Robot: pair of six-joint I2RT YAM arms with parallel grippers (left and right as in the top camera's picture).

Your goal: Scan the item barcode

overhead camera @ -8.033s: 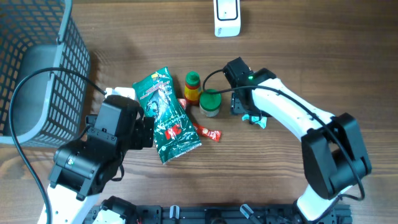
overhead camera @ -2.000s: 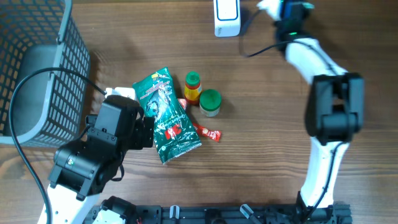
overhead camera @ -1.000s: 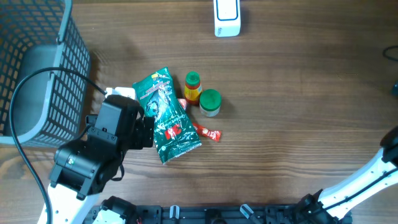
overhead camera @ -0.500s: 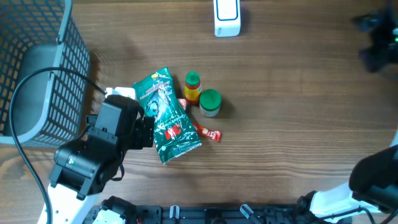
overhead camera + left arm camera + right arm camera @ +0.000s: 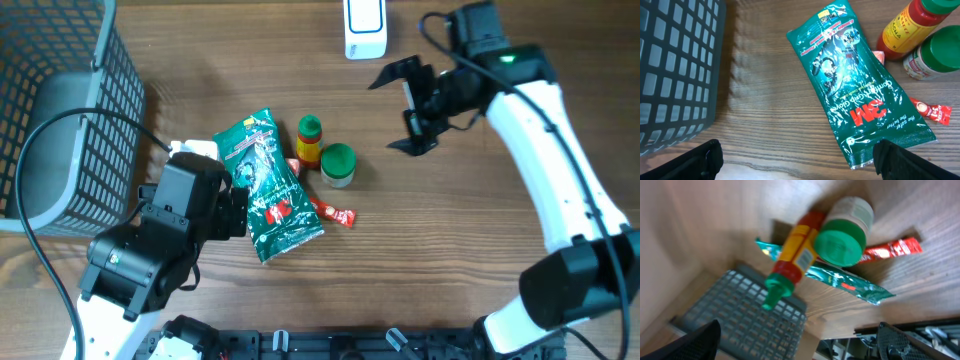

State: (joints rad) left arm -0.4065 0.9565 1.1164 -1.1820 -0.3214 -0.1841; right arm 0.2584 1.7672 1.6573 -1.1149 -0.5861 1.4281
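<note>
3M glove packet (image 5: 270, 188) lies flat at centre-left of the tabletop (image 5: 450, 260), with a red sachet (image 5: 333, 212) at its 4 o'clock. Sauce bottle (image 5: 309, 140) and green-lidded jar (image 5: 338, 164) stand side by side at its 2 o'clock. White scanner (image 5: 364, 28) sits at the 12 o'clock edge. Right end effector (image 5: 408, 108) hangs released and empty at the jar's 2 o'clock. Left end effector (image 5: 800, 162) is released above the packet; wire basket (image 5: 60, 120) at 9 o'clock
</note>
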